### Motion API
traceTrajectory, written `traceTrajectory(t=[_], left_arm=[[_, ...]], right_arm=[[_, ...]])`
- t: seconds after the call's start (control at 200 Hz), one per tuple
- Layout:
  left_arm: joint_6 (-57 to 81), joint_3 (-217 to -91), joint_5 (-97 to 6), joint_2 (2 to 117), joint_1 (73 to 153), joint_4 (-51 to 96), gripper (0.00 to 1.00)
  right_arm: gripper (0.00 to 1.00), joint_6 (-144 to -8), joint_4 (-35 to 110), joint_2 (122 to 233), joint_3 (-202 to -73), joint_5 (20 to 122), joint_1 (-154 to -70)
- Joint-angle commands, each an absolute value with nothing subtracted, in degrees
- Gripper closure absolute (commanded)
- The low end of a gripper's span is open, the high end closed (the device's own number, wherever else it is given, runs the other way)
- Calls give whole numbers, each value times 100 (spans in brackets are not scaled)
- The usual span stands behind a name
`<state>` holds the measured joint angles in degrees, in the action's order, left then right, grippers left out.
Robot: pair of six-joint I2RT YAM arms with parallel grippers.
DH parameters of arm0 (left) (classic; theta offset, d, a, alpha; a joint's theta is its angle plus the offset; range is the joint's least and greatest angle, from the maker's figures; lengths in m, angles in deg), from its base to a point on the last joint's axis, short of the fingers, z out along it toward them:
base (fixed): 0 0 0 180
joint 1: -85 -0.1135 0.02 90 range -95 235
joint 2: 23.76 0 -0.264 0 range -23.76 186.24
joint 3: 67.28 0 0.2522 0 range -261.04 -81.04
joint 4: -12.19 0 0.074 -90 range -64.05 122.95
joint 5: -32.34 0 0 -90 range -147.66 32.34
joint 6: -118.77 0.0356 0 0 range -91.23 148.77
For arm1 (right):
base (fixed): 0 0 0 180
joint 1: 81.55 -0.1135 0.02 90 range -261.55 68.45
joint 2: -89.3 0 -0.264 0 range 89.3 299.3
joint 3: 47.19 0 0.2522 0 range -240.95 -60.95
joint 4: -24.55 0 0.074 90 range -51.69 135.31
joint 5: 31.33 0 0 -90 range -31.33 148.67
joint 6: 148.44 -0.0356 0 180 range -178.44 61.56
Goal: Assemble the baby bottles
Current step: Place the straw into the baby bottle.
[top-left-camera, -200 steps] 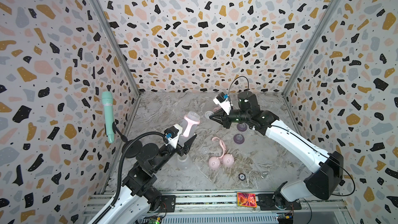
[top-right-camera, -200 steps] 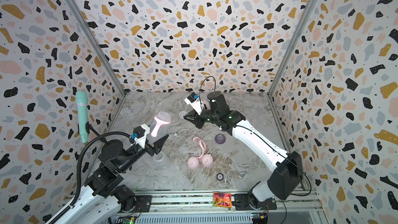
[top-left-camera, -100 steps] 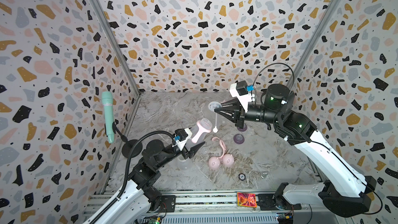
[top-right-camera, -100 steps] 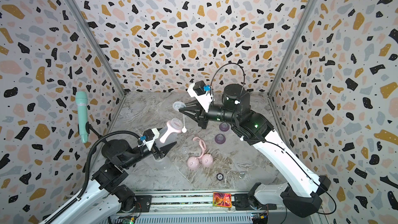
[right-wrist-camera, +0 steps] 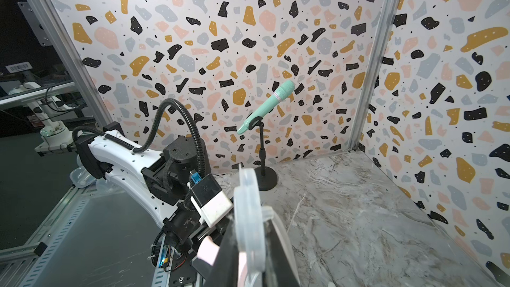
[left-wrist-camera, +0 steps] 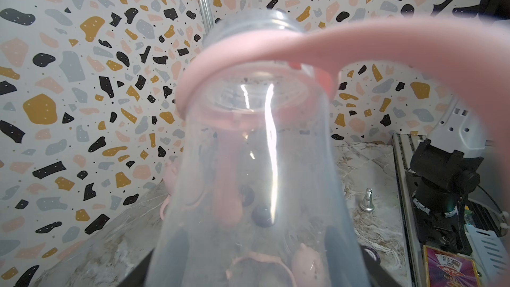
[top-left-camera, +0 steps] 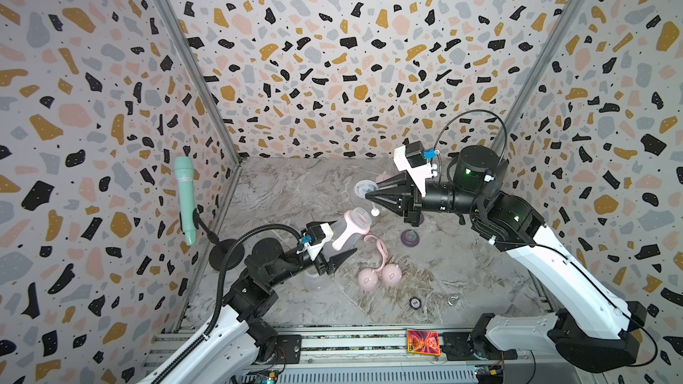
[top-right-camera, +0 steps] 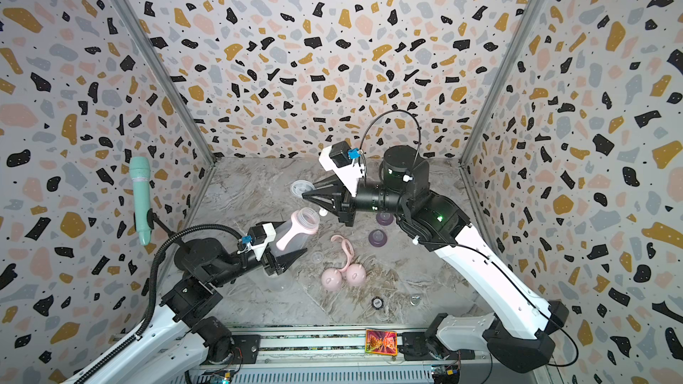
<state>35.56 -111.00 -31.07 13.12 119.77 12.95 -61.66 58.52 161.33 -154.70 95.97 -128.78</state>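
My left gripper (top-left-camera: pixel 347 241) (top-right-camera: pixel 295 240) is shut on the body of a clear baby bottle (top-left-camera: pixel 353 227) (top-right-camera: pixel 299 227) with a pink handled ring. It holds the bottle tilted above the table, open mouth towards the right arm. The left wrist view looks along the bottle (left-wrist-camera: pixel 256 161), with both fingers pressed to its sides. My right gripper (top-left-camera: pixel 366 195) (top-right-camera: pixel 303 195) is shut on a clear disc-shaped teat part (top-left-camera: pixel 361 188) (right-wrist-camera: pixel 247 202), a small white tip hanging under it, just above and beyond the bottle's mouth.
On the marble table lie two pink dome caps (top-left-camera: pixel 367 278) (top-left-camera: pixel 391 274), a pink handle ring (top-left-camera: pixel 380 249), a purple collar (top-left-camera: pixel 409 237) and another clear bottle (top-left-camera: pixel 314 282) under the left gripper. A mint-green microphone (top-left-camera: pixel 184 197) stands at the left wall. A small black disc (top-left-camera: pixel 415 302) lies near the front.
The right arm has risen from the back of the table with the clear teat part. The left gripper has carried the bottle to the right, towards it.
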Motion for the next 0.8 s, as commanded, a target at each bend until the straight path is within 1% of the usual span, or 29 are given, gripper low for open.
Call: traceTrajectory(t=[0.0,0.481,0.596,0.701,0.796], left_arm=[[3587,-11108,-3066,1273,11955,905,76],[3595,-11059,-3110,1316,11959,782,75],[3384,-10908,-3155,1357,11956,81,74],[3277,-10768,-2965,1454,11955,-612,73],[3261,-10732,-2849,1547,11958,-917,73]], right_arm=[[100,-6309,5547,15990,-15430,9825,-12901],[100,-6539,5325,15985,-15349,10038,-12901],[100,-6740,5031,15908,-15052,10245,-12897],[100,-6909,4883,15881,-14832,10352,-12900],[100,-7123,4641,15847,-14514,10431,-12891]])
